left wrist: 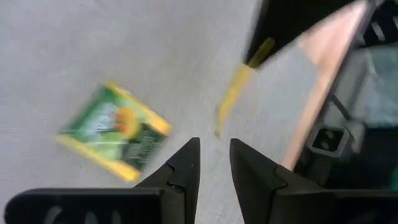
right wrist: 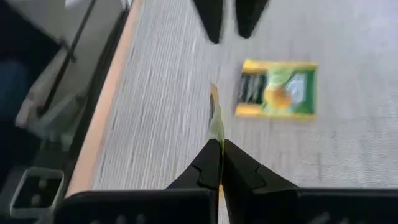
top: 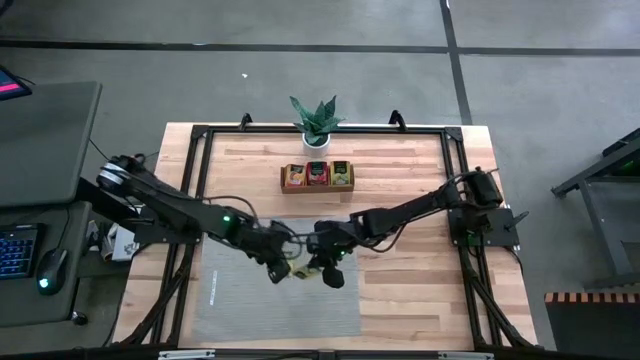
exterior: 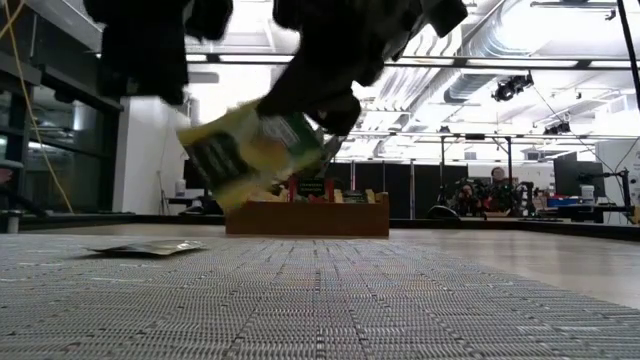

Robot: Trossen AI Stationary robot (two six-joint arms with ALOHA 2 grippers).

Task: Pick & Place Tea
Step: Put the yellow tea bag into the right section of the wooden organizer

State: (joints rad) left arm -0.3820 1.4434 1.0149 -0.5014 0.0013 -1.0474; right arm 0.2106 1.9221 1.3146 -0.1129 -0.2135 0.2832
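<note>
High view: the wooden tray (top: pixel 317 177) sits near the far edge of the surface (top: pixel 400 300), its three compartments filled with red, yellow and green tea. Both hands meet over the grey mat (top: pixel 240 305). Right hand (right wrist: pixel 219 152) is clenched edge-on upon a yellow-green sachet (right wrist: pixel 215 118), lifted clear of the mat. Left hand (left wrist: pixel 214 158) hovers close by, fingers slightly parted and gripping nothing. A second sachet (left wrist: pixel 115 132) lies flat on the mat between them.
</note>
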